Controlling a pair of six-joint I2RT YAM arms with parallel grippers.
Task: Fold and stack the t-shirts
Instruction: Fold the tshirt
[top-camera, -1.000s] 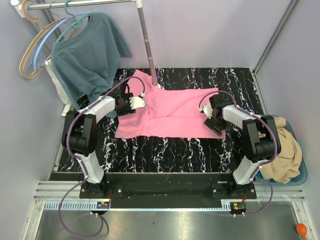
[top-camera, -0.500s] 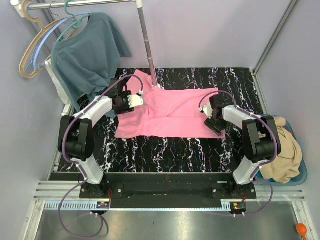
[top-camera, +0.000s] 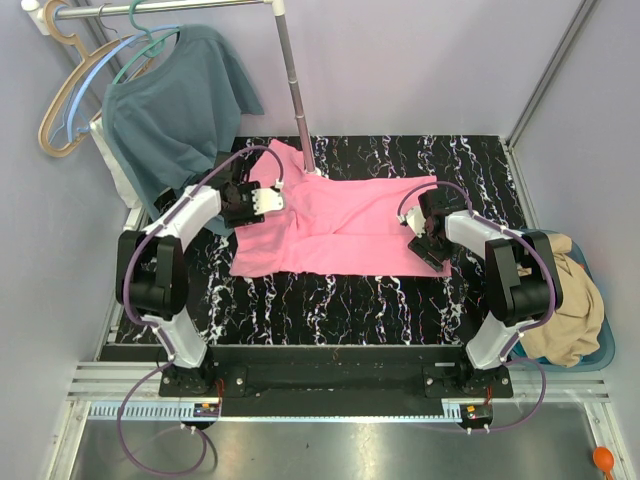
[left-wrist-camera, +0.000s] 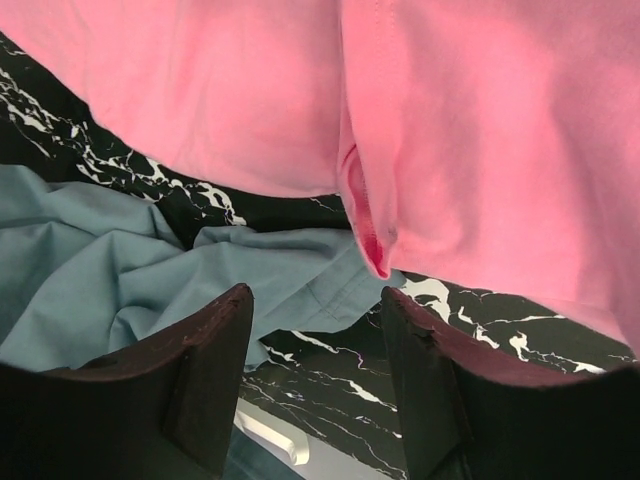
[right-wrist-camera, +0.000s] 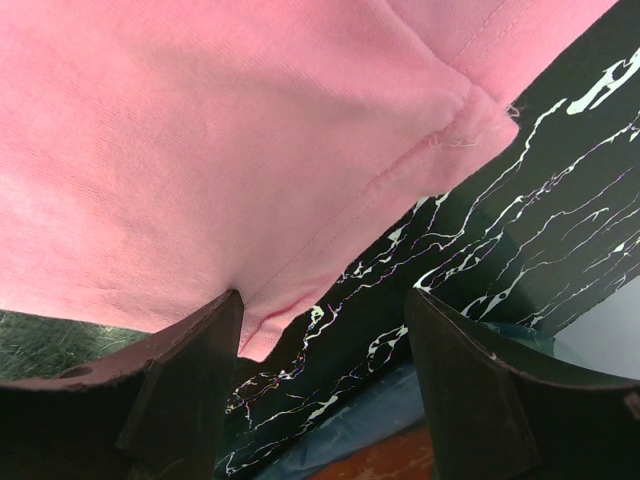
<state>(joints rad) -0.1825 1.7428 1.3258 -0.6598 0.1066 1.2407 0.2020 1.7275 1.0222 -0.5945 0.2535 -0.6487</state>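
The bright pink t-shirt (top-camera: 330, 225) lies spread flat on the black marbled table (top-camera: 330, 300). My left gripper (top-camera: 238, 203) is open and empty at the shirt's left edge by the sleeve; in the left wrist view the pink fabric (left-wrist-camera: 470, 130) lies beyond the open fingers (left-wrist-camera: 200, 370). My right gripper (top-camera: 430, 240) is open and empty over the shirt's right hem corner (right-wrist-camera: 250, 170), its left finger (right-wrist-camera: 190, 380) touching the hem. The tan-beige t-shirt (top-camera: 570, 300) lies crumpled in a blue bin at the right. The orange t-shirt is out of view.
A dusty teal-blue shirt (top-camera: 175, 110) hangs from a rack at the back left, its lower part draped onto the table (left-wrist-camera: 150, 270) by my left gripper. The rack's metal pole (top-camera: 296, 95) stands behind the pink shirt. The blue bin (top-camera: 598, 345) sits off the table's right edge.
My left gripper has risen slightly, staying by the pink shirt's left edge. The right arm has not moved.
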